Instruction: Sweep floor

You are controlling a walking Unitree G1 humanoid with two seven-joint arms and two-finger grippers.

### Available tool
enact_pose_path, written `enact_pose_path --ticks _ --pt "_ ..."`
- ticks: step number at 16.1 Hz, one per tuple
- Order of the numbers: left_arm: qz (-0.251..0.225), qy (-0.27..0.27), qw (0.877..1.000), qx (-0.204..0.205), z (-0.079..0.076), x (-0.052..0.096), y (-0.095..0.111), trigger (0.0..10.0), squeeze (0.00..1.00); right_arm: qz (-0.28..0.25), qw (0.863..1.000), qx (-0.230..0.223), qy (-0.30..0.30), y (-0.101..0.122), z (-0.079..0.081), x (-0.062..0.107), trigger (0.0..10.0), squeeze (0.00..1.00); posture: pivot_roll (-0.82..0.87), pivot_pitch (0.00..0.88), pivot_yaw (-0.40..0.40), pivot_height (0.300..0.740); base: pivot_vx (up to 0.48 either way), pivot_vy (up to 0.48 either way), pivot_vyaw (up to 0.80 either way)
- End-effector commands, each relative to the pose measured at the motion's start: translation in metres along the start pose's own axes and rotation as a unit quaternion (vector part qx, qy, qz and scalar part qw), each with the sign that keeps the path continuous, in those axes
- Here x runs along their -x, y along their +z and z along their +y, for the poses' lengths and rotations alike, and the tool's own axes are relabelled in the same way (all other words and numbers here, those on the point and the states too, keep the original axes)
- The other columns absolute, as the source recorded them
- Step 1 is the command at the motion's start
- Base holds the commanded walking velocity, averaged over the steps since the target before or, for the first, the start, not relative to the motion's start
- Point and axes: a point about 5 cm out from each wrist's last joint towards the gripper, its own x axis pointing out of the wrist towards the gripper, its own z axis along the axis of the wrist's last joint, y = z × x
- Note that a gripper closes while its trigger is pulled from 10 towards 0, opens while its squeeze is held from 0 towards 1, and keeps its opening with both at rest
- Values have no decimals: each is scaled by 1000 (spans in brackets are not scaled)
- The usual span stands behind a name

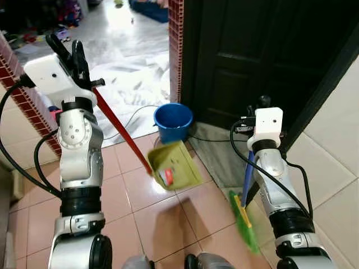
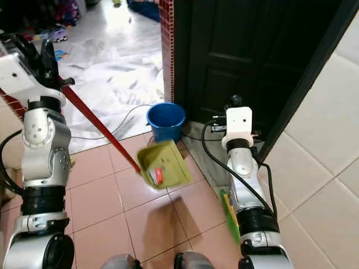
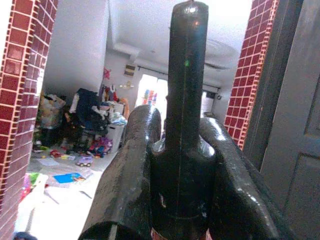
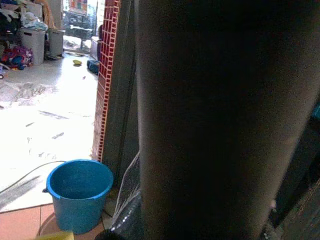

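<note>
My left gripper (image 1: 74,56) is raised at the left, shut on the black top end of a long red handle (image 1: 120,128); the left wrist view shows both fingers (image 3: 131,170) pressed against that end (image 3: 184,100). The handle slopes down to a yellow-green dustpan (image 1: 178,159) hanging tilted above the terracotta tiles, with a red and white scrap (image 1: 166,176) inside it. My right gripper (image 1: 259,106) is shut on a blue broom handle (image 1: 248,175), whose green bristles (image 1: 244,221) reach the floor by the wall. This handle (image 4: 210,125) looms dark and close in the right wrist view.
A blue bucket (image 1: 173,120) stands at the doorway beside a red brick pillar (image 1: 175,33). A dark door (image 1: 252,56) is ahead of my right arm, with a white tiled wall (image 1: 336,134) to the right. A cable (image 1: 137,112) trails across the pale floor beyond.
</note>
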Motion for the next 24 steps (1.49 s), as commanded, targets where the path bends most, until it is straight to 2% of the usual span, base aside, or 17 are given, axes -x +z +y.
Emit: enact_pose_path --ticks 1,6,11,14,24 --pt "-67 2 998 8 -1 -12 31 10000 0 -28 1000 1 6 11 2 -5 10000 0 -9 0 8 740 394 274 0" --pt "-82 0 997 8 -4 -18 40 10000 0 -25 1000 3 10 10 5 -4 10000 0 -7 0 5 740 395 273 0" --pt "-80 -21 997 13 -14 -17 39 10000 0 -27 1000 2 13 10 8 -4 10000 0 1 0 8 740 463 0 -676" --pt "-79 -27 996 17 -18 -15 38 10000 0 -28 1000 1 14 10 10 -4 10000 0 3 0 12 740 450 0 0" --pt "-76 -10 997 4 -17 -14 37 10000 0 -29 999 1 16 9 11 -2 10000 0 5 0 13 740 0 0 0"
